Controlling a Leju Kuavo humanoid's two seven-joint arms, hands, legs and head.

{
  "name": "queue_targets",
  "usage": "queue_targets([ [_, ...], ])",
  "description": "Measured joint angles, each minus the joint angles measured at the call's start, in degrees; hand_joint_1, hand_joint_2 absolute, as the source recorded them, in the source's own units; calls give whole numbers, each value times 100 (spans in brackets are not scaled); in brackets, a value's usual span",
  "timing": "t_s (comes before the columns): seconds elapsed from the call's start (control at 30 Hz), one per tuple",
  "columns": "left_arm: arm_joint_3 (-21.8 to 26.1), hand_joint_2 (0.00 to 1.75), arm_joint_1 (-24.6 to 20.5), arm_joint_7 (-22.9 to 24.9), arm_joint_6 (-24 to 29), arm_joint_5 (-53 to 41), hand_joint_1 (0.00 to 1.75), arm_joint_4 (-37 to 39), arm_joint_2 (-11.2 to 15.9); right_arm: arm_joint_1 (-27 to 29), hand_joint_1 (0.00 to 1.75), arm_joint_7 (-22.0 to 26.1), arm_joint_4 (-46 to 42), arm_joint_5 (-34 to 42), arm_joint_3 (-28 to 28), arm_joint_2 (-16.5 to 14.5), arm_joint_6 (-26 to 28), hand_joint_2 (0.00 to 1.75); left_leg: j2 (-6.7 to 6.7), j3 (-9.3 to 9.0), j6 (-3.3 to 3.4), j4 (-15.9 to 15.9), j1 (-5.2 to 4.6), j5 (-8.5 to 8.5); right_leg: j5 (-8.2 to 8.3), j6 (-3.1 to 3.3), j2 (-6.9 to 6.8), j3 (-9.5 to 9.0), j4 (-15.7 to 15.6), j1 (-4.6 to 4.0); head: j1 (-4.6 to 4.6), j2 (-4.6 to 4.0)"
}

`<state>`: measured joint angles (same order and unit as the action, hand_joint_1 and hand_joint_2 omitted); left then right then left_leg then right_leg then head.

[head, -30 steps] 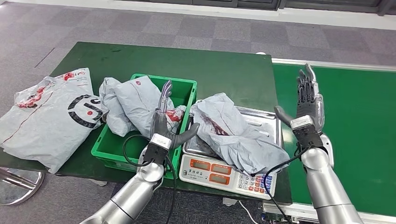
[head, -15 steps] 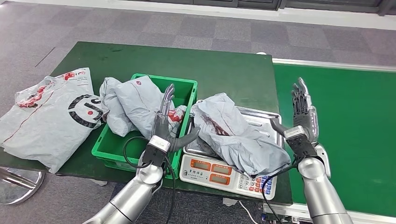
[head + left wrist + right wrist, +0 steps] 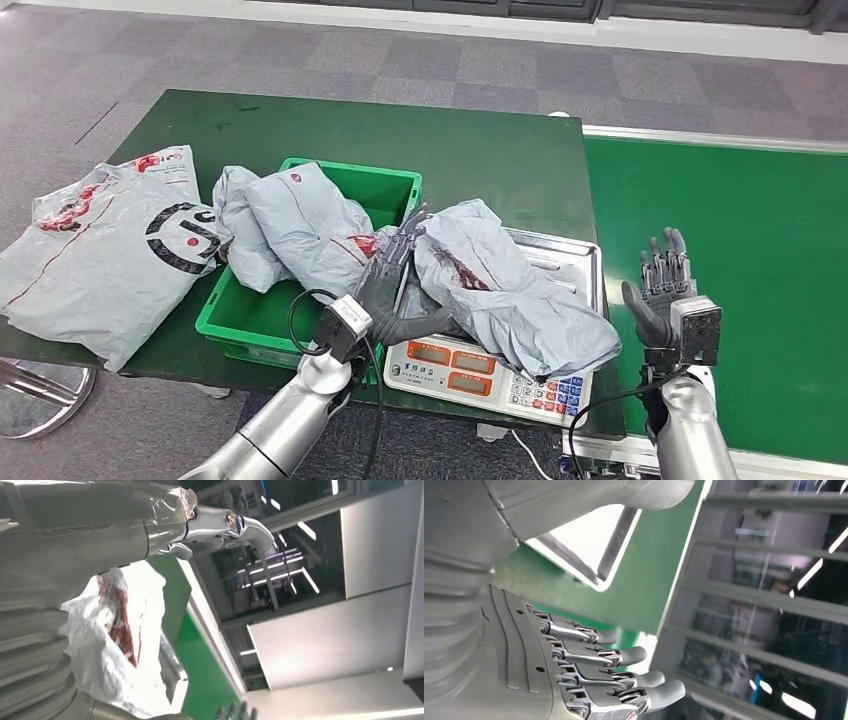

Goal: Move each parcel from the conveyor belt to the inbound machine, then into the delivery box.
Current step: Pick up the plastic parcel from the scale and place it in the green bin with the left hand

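A crumpled grey parcel [image 3: 505, 290] with a red mark lies on the steel pan [image 3: 572, 256] of the weighing scale [image 3: 470, 372]. My left hand [image 3: 393, 282] hovers just off the parcel's left edge, fingers up beside it and thumb low at its underside, without a closed grip. The left wrist view shows the same parcel [image 3: 112, 645] close beside the hand. My right hand [image 3: 666, 298] stands open and empty, fingers up, just right of the scale over the green conveyor belt [image 3: 770, 260]. The green delivery box [image 3: 262, 335] left of the scale holds another grey parcel [image 3: 300, 222].
A large flat grey parcel [image 3: 105, 250] with a black ring logo lies on the dark green table [image 3: 450, 150] at the left. Black cables loop off both wrists near the scale's front. Grey carpet floor lies beyond the table.
My left hand has tipped forward and to the right, from upright beside the box toward the parcel's left edge. My right hand has dropped lower and drawn back beside the scale.
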<state>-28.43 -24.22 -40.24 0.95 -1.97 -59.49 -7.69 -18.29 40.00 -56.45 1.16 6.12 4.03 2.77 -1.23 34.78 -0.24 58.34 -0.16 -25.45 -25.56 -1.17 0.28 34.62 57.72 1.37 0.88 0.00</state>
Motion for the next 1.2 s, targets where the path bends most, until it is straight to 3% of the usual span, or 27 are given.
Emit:
queue_targets([
  [0.27, 21, 175, -163, 0, -527, -72, 0, 390, -118, -179, 0, 1, 534, -269, 243, -26, 127, 175, -2, 0, 0, 1, -1, 1, 1, 0, -1, -1, 0, 1, -1, 0],
  [0.4, 8, 175, -544, 107, -478, -599, 0, 1153, -317, -148, 0, 5, 567, -354, 280, -52, 261, 175, -3, -2, 0, 2, -1, 1, 1, 0, -2, 0, 0, 2, 0, 0],
  [0.47, -60, 175, -810, 512, -308, -1164, 0, 1681, -460, -100, 0, 6, 568, -362, 318, -73, 238, 175, -3, -2, 0, 2, -1, 1, 1, 0, -2, -1, 0, 2, -1, 0],
  [0.57, -343, 175, -1222, 1691, -291, -2174, 0, 2391, -698, -51, 0, 6, 572, -395, 357, -105, 203, 175, -3, -2, 0, 3, -2, 1, 2, -1, -1, -1, 0, 3, -1, 0],
  [0.63, -659, 175, -1502, 2557, -571, -2767, 0, 2799, -871, -59, 0, 6, 592, -423, 388, -125, 211, 175, -3, -2, 1, 3, -3, 1, 3, -2, -2, -3, 0, 3, -1, 0],
  [0.7, -994, 175, -1745, 3135, -997, -3129, 0, 3086, -1008, -75, 0, 6, 630, -454, 428, -136, 224, 175, -7, -6, 1, 3, -3, 0, 3, -4, -6, -11, 0, 3, 0, 0],
  [0.83, -1633, 175, -2102, 3676, -1583, -3311, 0, 3358, -1143, -110, 0, 5, 701, -495, 529, -137, 246, 175, -20, -23, 7, 2, -3, -4, -2, -4, -23, -36, -2, 3, 1, 0],
  [1.07, -2298, 175, -2318, 3866, -1624, -3315, 0, 3498, -1155, -124, 0, 6, 739, -533, 612, -138, 273, 175, -16, -46, 8, 1, -3, -5, -4, -5, -20, -58, -3, 3, 1, 0],
  [1.1, -2346, 175, -2332, 3871, -1624, -3316, 24, 3514, -1155, -125, 0, 6, 744, -534, 630, -138, 274, 175, -16, -50, 8, 1, -3, -4, -4, -5, -20, -62, -3, 3, 1, 0],
  [1.2, -2507, 175, -2385, 3882, -1624, -3367, 154, 3576, -1155, -127, 0, 6, 755, -541, 649, -139, 276, 175, -14, -62, 8, 1, -3, -5, -4, -5, -18, -72, -3, 2, 1, 0],
])
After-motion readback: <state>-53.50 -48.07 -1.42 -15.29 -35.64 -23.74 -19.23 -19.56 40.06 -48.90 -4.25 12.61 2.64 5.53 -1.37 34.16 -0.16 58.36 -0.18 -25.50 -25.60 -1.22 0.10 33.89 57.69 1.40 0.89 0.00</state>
